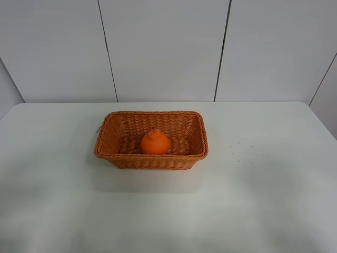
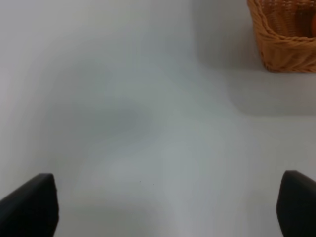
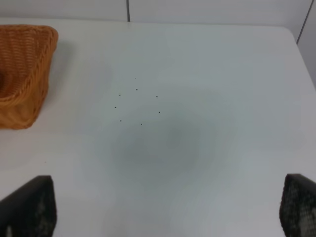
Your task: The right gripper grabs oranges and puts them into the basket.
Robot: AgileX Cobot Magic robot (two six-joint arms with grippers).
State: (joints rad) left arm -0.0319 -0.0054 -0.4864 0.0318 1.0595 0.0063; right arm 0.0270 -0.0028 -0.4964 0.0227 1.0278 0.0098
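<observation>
Knob-topped bright orange fruit sits inside rectangular woven wicker basket, mid-table; delivery looks done. Black right gripper hangs empty, jaws spread (left gripper likewise), clear of basket.

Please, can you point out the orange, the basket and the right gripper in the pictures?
orange (image 1: 155,143), exterior high view, middle of the fruit.
basket (image 1: 151,159), exterior high view, near braided rim.
right gripper (image 3: 168,207), right wrist view, midway between its fingertips.
</observation>
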